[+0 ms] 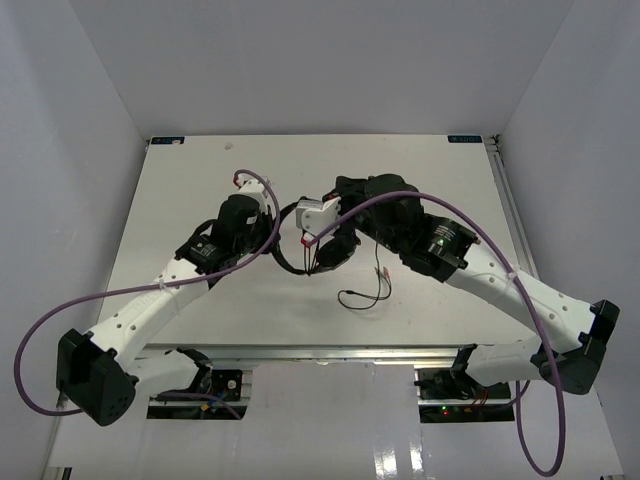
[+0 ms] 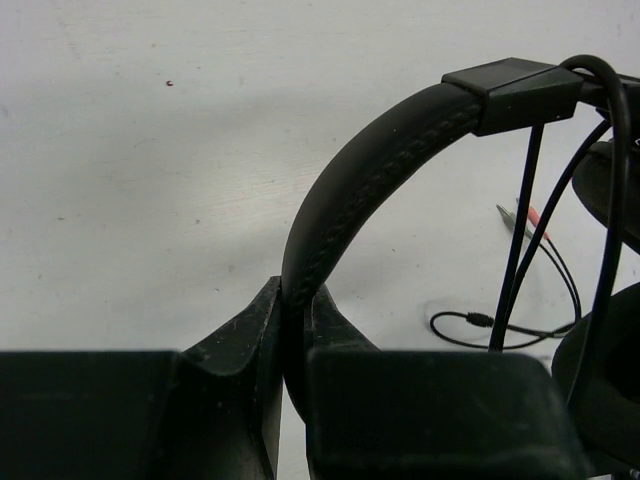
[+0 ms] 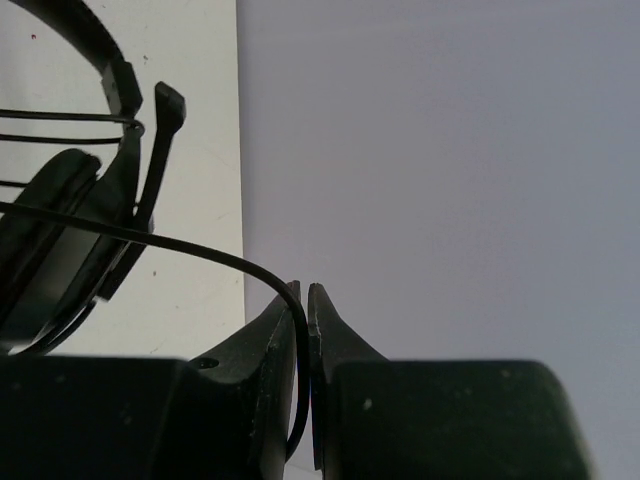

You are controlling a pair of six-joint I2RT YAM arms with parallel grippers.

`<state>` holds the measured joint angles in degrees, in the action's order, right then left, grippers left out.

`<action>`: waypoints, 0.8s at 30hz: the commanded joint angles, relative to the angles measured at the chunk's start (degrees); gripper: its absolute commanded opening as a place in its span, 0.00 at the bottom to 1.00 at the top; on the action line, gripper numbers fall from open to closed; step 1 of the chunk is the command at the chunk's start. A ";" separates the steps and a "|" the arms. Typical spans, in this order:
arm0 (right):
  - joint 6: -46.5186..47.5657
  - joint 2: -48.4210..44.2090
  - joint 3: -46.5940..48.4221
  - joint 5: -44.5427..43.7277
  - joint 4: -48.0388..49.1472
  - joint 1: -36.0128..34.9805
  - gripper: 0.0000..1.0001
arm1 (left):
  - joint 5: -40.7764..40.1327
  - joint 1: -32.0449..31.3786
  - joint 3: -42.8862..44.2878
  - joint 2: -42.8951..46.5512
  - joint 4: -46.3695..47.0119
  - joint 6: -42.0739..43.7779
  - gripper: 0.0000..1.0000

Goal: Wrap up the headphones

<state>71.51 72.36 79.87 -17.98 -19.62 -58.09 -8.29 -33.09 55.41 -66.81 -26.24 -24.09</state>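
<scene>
The black headphones are held up just above the middle of the desk, between 2 robot arms. The left tool is closed tight on the padded headband low on its curve. An earcup and the small boom mic sit on the right arm's side.

The thin cable runs from the earcup in a shallow arc into the right tool, whose 2 fingers are pinched nearly together on it. Several thin strands cross the frame beside the earcup; whether these are finished turns cannot be told. A loose tail lies on the desk below, ending near the coloured plugs.

The step in hand looks like leading the cable around the headset. To do it well:
- **Left arm:** it should serve as a fixed anchor.
- **Right arm:** it should circle with light, even tension, so each turn lies snug beside the one before it.
- **Mic:** the path should pass clear of it.
- **Grip:** it should let the cable feed without yanking the headband loose.
- **Tail:** it could drag or snag, so it needs watching.
</scene>
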 commanded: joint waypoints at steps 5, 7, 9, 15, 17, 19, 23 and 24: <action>-4.86 5.72 8.53 2.38 8.83 4.18 0.13 | 14.82 -1.25 -5.51 6.47 3.96 5.45 0.00; -6.07 6.87 10.06 3.43 8.72 4.72 0.13 | 15.31 -1.87 -6.50 7.02 4.08 5.45 0.00; -6.68 8.16 11.70 4.49 8.67 4.92 0.13 | 15.71 -2.26 -7.04 7.13 4.13 5.69 0.00; -8.99 11.29 14.33 6.45 8.46 5.46 0.13 | 16.94 -3.16 -6.65 7.50 4.09 5.79 0.00; -9.68 12.02 14.58 7.18 8.53 5.84 0.13 | 17.28 -3.36 -6.13 7.73 4.16 5.97 0.00; -10.31 12.52 14.86 7.83 8.49 6.13 0.13 | 17.50 -3.47 -5.92 7.78 3.97 6.19 0.00; -13.04 13.74 15.87 9.25 8.54 7.64 0.13 | 18.66 -3.59 -5.84 8.07 4.12 6.36 0.00; -13.87 14.05 16.11 9.72 8.54 8.18 0.13 | 19.01 -3.65 -5.84 8.18 4.17 6.42 0.00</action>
<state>61.65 85.94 90.75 -8.30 -18.48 -52.70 5.76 -35.55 49.10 -60.62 -20.58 -19.94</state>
